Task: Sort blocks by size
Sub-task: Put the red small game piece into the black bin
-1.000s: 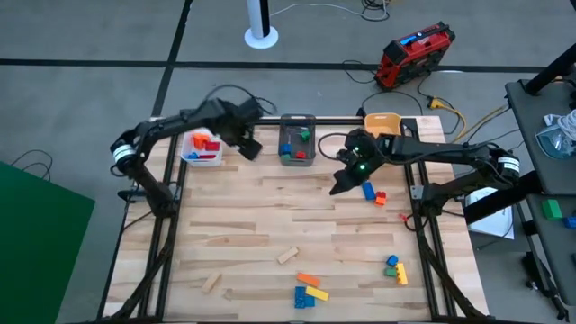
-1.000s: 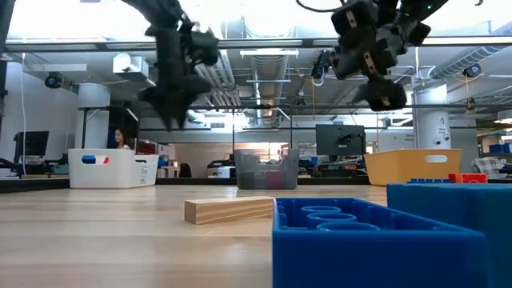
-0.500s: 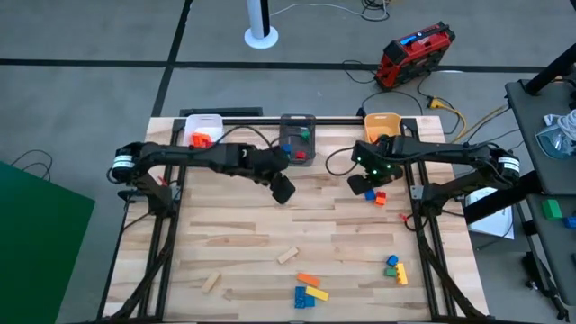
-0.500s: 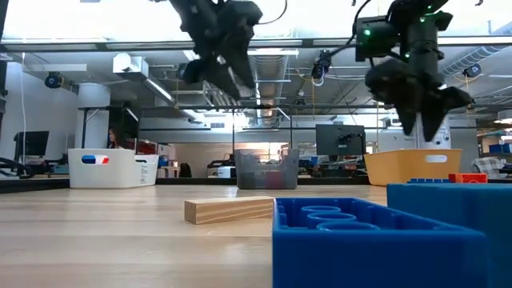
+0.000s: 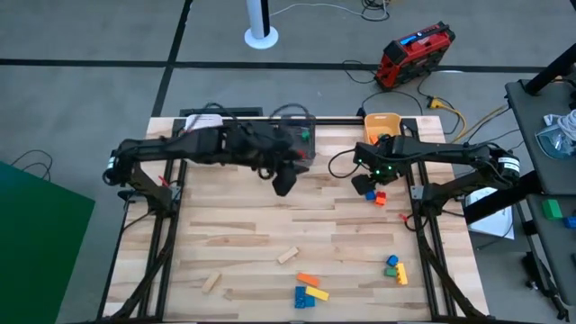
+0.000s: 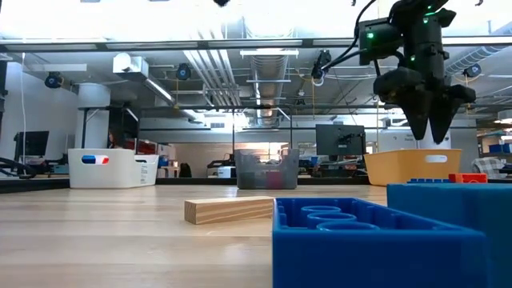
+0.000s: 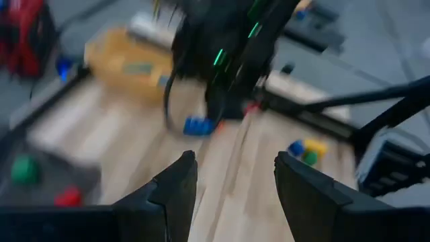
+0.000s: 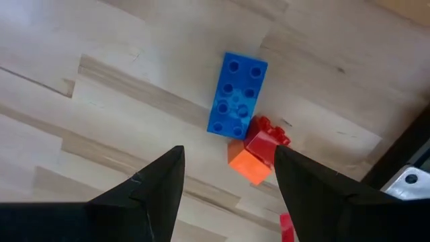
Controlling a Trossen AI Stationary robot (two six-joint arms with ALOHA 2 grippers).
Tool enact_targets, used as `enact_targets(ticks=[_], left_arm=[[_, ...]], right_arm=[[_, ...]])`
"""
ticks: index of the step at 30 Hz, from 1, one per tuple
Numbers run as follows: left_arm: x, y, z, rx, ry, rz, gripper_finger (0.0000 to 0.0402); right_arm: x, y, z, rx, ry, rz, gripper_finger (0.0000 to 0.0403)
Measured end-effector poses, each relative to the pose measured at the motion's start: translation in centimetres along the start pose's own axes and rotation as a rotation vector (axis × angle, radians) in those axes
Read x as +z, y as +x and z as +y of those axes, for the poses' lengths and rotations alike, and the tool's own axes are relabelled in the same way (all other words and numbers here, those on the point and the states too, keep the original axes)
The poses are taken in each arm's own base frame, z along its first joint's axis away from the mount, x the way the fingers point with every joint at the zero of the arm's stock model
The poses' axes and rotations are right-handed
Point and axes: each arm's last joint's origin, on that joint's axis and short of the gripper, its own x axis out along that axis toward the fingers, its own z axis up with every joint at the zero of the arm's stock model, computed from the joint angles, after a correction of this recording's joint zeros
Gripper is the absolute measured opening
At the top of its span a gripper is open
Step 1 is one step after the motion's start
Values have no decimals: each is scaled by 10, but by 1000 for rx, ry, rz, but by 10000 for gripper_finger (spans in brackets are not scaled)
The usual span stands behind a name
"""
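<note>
1. Hovering above the blue brick [image 8: 236, 95], the right gripper [image 8: 228, 176] has its fingers spread and holds nothing; in the low view it [image 6: 428, 120] hangs clear of the table [image 5: 234, 243], tips down.
2. Blue brick lies flat on the table just in front of the orange bin [image 5: 382, 121]; a red brick [image 8: 267, 140] and an orange brick [image 8: 246, 165] touch its near end. From above, the blue, red and orange pieces show beside the right gripper [image 5: 364, 187].
3. Left gripper [image 7: 230, 176] is over the table just in front of the grey bin [image 5: 302, 144], fingers spread, empty. High view puts it [image 5: 283, 183] well left of the orange bin.
4. Grey bin sits left of the orange bin on the far edge; green and red blocks show inside it.
5. White bin [image 6: 110, 168] is furthest left from the orange bin, seen clearly only in the low view; the left arm covers most of it from above.
6. Remaining blocks lie at the near side, well apart from the orange bin: wooden bar [image 5: 287, 256], second wooden bar [image 5: 211, 283], an orange/yellow/blue cluster [image 5: 309, 289], and a blue/green/yellow group [image 5: 395, 268].
7. Low view foreground: large blue brick [image 6: 376, 240] with a wooden bar [image 6: 229, 210] just beside it.
</note>
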Motion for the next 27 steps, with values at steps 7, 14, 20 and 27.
enact_targets(ticks=[7, 14, 20, 27], left_arm=[[34, -37, -8, 19, 92, -119, 176], [33, -49, -4, 124, 97, -57, 176], [24, -45, 0, 170, 78, 3, 176], [15, -35, 3, 185, 64, 38, 176]], right_arm=[[0, 0, -2, -28, -9, -8, 255], [-9, 0, -10, -121, -9, 79, 265], [-12, 14, -16, -158, -1, 87, 240], [-12, 33, -18, -125, 115, 45, 225]])
